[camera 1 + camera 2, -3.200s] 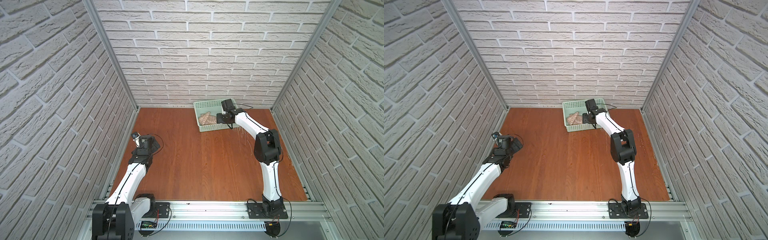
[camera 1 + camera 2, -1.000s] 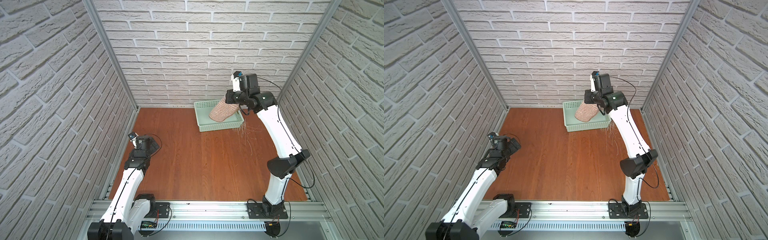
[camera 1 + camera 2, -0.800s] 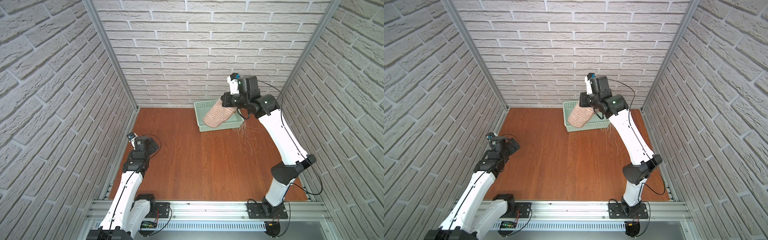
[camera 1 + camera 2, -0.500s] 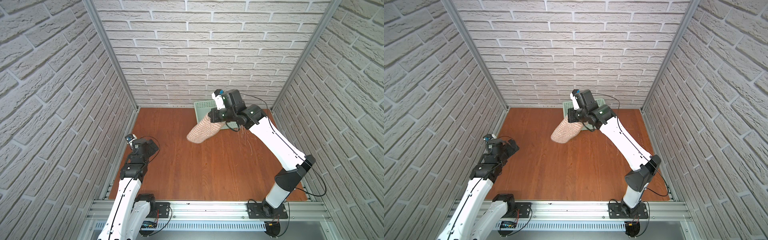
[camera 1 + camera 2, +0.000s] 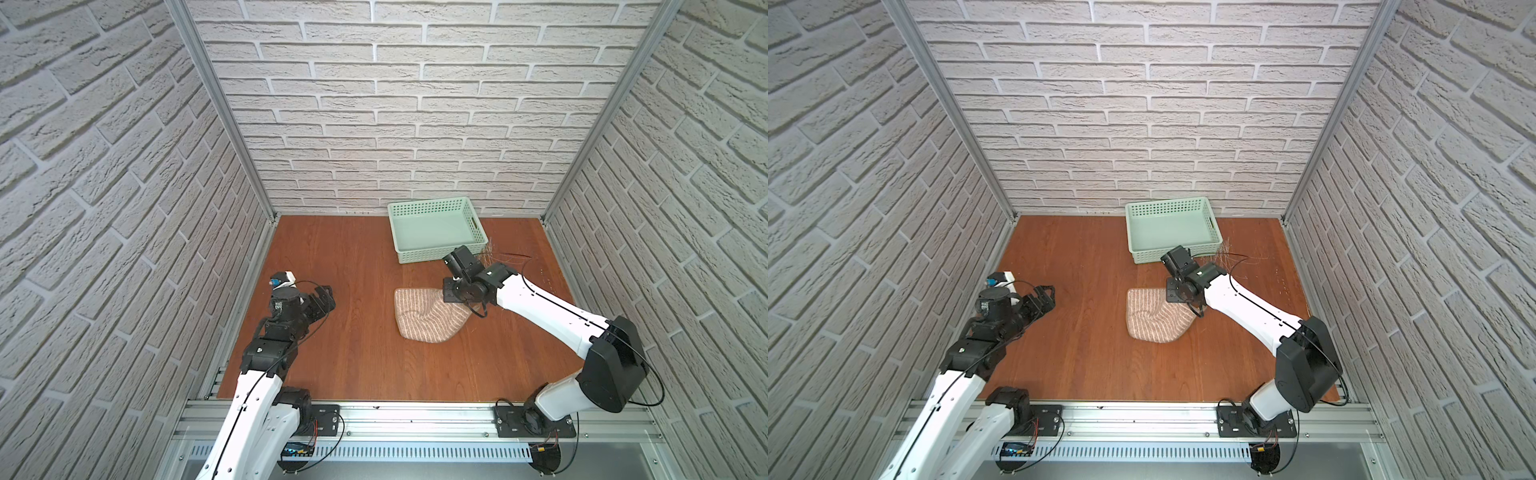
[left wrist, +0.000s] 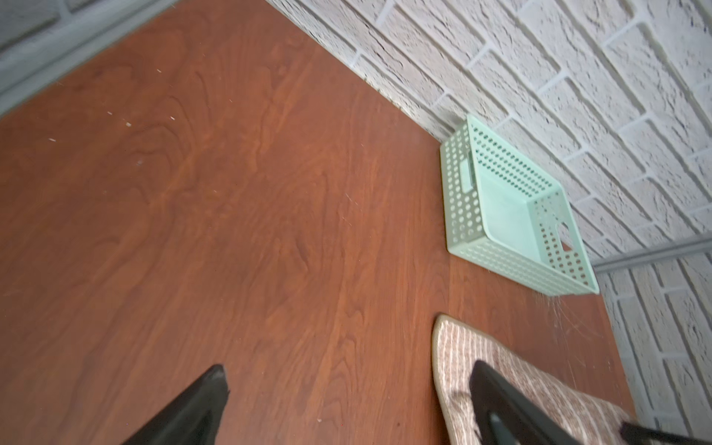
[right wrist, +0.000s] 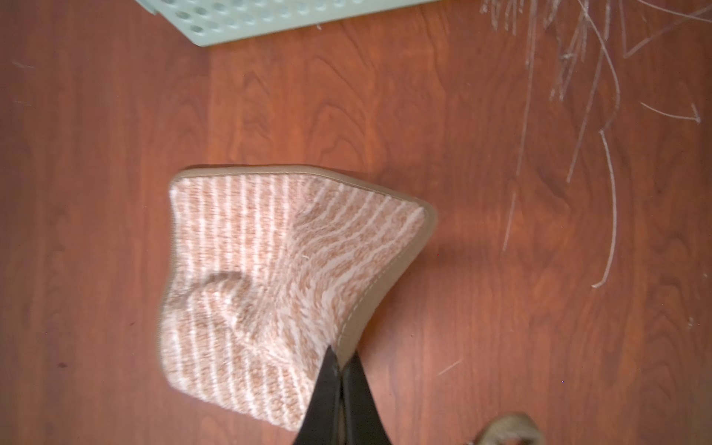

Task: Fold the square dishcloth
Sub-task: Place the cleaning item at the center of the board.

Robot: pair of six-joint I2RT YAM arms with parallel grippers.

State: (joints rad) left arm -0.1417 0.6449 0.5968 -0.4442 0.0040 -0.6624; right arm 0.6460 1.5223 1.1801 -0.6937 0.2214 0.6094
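Beside the basket [image 5: 419, 253]: square dishcloth [image 5: 424, 318], soft, limp, likely light.
Right gripper [image 7: 341, 358]: clamped on its hem.
Left gripper [image 5: 322, 300]: spread wide, empty.
Best hold: probably hemmed corners.

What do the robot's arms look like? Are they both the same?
Yes, twins! The left arm and right arm are smooth white tubes with chunky black joints, and thin black cables loop along them. Each ends in a black, pointy tool: the left tool and the right tool.
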